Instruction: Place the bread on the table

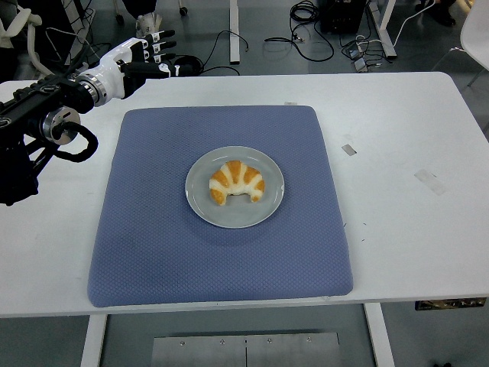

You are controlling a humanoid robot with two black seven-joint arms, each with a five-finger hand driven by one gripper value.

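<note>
The bread [237,182], a croissant, lies on the grey plate [200,205] in the middle of the blue mat [153,245], well apart from the left hand [141,57] and nearer the table's [397,191] front edge than it is. The hand hovers at the far-left corner, fingers loosely extended, holding nothing. Risk: a sideways approach could shove the plate or crush the pastry.

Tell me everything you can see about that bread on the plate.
The bread is a croissant, curved like a crescent with both tips pointing toward the table's near edge. Its crust looks golden brown with paler cream bands across it. It lies flat, whole, in the middle of a round grey plate, which rests on a blue mat. Nothing but the plate touches it.
</note>
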